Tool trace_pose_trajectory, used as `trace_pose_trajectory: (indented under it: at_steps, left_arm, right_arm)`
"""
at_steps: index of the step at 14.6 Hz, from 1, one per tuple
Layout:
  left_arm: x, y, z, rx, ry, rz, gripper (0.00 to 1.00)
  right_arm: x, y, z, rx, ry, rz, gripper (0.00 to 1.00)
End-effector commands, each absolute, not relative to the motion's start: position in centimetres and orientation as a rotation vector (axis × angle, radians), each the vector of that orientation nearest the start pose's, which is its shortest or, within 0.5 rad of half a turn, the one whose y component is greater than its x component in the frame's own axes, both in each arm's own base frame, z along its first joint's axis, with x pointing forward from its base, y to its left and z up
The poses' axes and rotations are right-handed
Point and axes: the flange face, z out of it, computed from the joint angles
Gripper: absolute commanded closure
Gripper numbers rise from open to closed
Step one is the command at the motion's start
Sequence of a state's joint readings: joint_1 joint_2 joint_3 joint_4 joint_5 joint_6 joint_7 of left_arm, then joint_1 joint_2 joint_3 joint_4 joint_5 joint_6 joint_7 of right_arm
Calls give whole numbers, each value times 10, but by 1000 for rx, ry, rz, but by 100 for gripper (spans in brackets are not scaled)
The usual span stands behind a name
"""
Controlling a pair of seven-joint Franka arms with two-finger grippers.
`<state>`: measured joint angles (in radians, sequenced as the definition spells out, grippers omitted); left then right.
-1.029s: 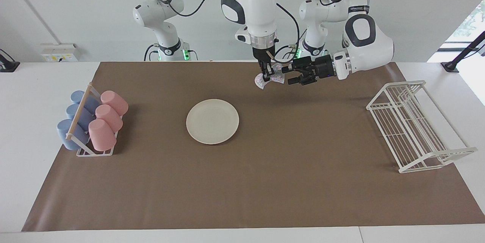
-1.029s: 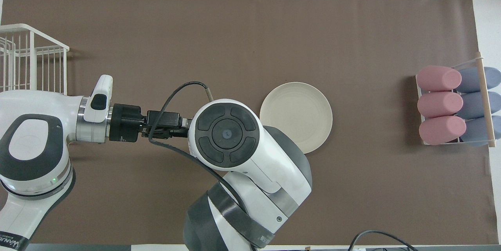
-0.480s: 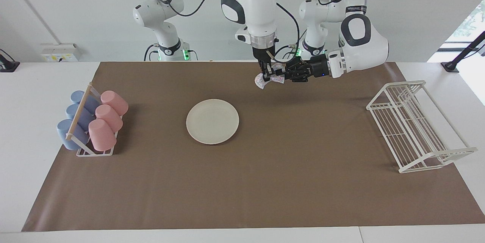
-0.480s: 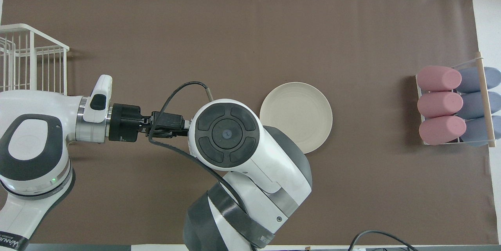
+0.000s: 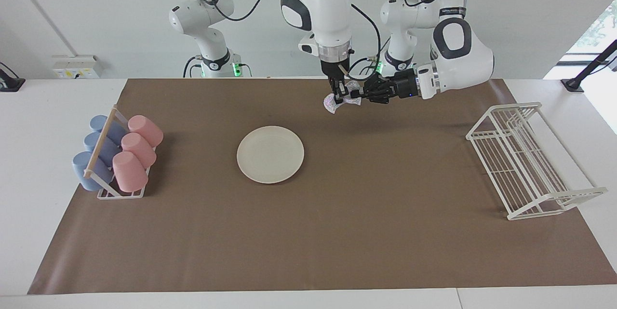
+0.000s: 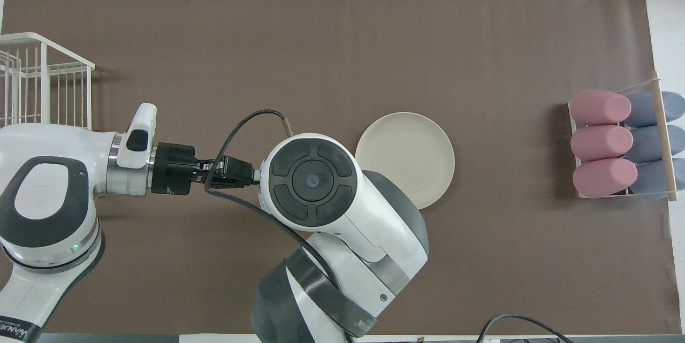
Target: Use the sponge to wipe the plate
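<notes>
The cream plate (image 5: pixel 270 154) lies flat on the brown mat near the table's middle; in the overhead view the right arm covers the plate's (image 6: pixel 405 160) edge nearest the robots. The silvery sponge (image 5: pixel 330 103) hangs in the air over the mat, closer to the robots than the plate. My right gripper (image 5: pixel 339 98) points straight down and is shut on the sponge. My left gripper (image 5: pixel 359 95) reaches in level from the left arm's end and is shut on the sponge's other end. In the overhead view the right arm's wrist hides the sponge.
A rack of pink and blue cups (image 5: pixel 118 157) lying on their sides stands at the right arm's end of the mat. A white wire dish rack (image 5: pixel 528 159) stands at the left arm's end. The brown mat (image 5: pixel 337 232) covers most of the table.
My left gripper, open a second ago, has moved in on the sponge and closed on its free end. The right gripper has kept its hold and place.
</notes>
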<state>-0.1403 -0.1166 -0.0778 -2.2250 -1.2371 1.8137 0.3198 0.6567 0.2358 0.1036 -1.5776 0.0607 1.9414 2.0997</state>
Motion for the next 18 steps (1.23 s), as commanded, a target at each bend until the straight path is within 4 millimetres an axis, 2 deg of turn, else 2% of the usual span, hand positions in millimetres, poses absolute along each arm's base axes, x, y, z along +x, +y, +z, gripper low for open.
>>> trace_pose_trajectory:
  at_steps: [1,2,4,6,10,12,13,15,16,18]
  left_arm:
    - [465,-182,450,1977,11,-227,100]
    - [466,-181,450,1977,15,-226,100]
    - [466,-180,450,1978,26,-232,100]
    - [469,-178,452,1992,56,-239,100]
    - [474,-169,452,2179,87,-269,100]
    - [475,-167,453,2238,114,-279,100]
    - [475,-167,453,2305,131,-296,100]
    - [483,-167,466,2478,205,-296,100]
    - [482,-179,467,2566,248,-313,100]
    - [482,-188,466,2797,264,-258,100]
  right_arm:
    - [478,437,516,-2390,1833,66,19]
    - [480,431,519,-2420,1797,52,0]
    - [499,397,529,-2451,1748,30,0]
    - [511,363,540,-2563,1600,9,0]
    - [531,275,565,-2825,1198,-4,0]
    - [535,224,577,-2926,998,7,0]
    - [535,199,580,-2978,922,51,0]
    - [534,158,583,-3041,810,135,0]
    - [536,142,589,-3054,736,127,0]
    - [533,123,603,-3065,631,90,0]
